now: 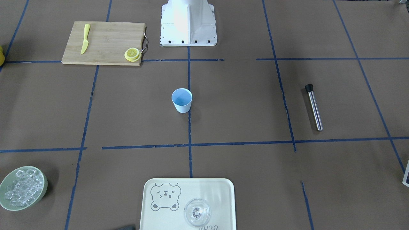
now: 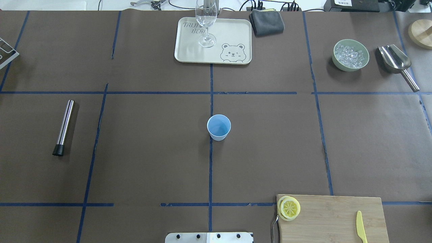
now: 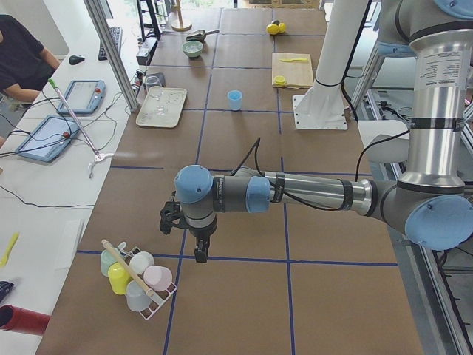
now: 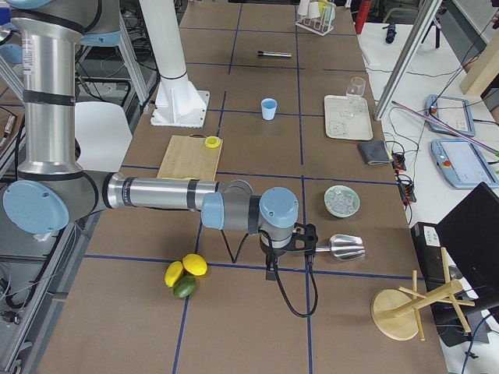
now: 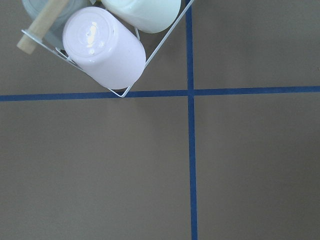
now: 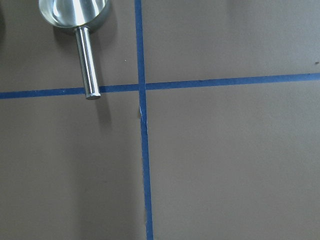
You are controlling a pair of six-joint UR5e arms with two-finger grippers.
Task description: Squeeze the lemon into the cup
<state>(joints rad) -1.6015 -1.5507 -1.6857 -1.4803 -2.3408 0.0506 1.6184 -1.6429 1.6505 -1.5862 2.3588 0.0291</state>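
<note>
The lemon slice (image 2: 289,207) lies on the corner of a wooden cutting board (image 2: 330,216), on top of another slice; it also shows in the front view (image 1: 133,54). The light-blue cup (image 2: 218,127) stands upright and empty at the table's middle, also in the front view (image 1: 182,100). Both grippers are far from them and show only in the side views. My left gripper (image 3: 201,255) hangs over the table's left end beside a cup rack (image 3: 137,277). My right gripper (image 4: 269,273) hangs over the right end next to a metal scoop (image 4: 343,247). I cannot tell whether either is open or shut.
A yellow knife (image 2: 360,231) lies on the board. A tray (image 2: 236,33) with a clear wine glass (image 2: 206,23), a grey cloth (image 2: 266,22) and a green bowl of ice (image 2: 350,55) stand at the far side. A steel muddler (image 2: 64,126) lies left. Whole lemons (image 4: 185,271) lie near my right arm.
</note>
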